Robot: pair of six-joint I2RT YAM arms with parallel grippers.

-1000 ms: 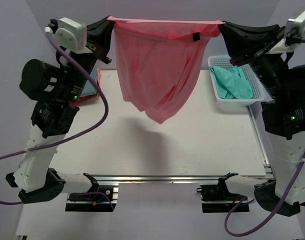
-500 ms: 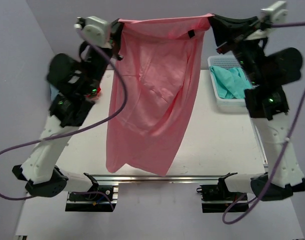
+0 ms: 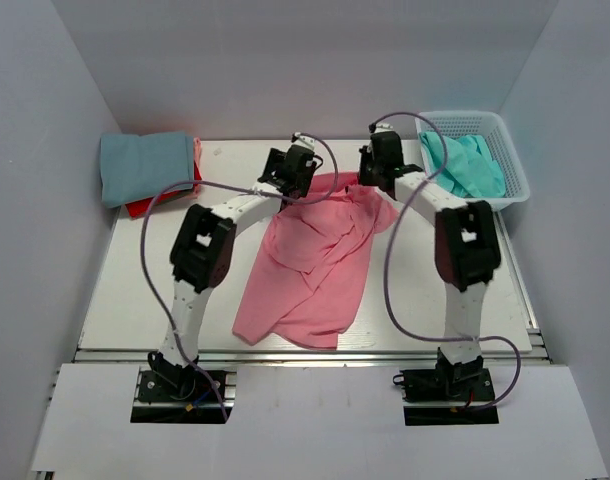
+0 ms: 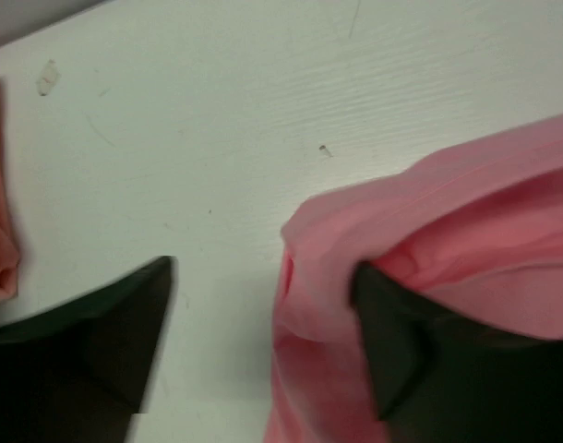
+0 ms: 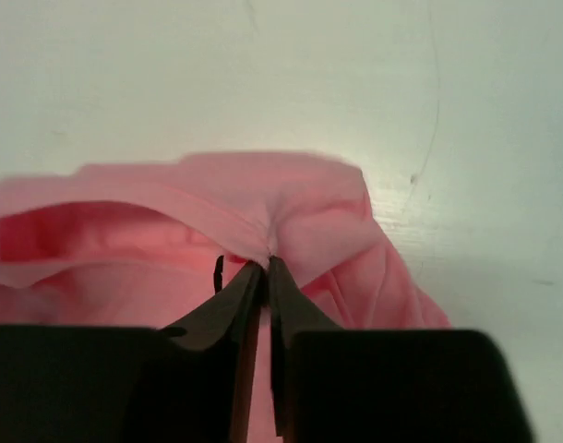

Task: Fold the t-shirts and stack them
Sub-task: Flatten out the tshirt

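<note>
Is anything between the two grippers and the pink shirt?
Nothing visible. The right gripper is shut on the far edge of the shirt. The left gripper is open, with the shirt's edge against one finger.

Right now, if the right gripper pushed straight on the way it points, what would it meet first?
The salmon t-shirt pinched in the right gripper, then probably the table beneath; depth unclear.
</note>
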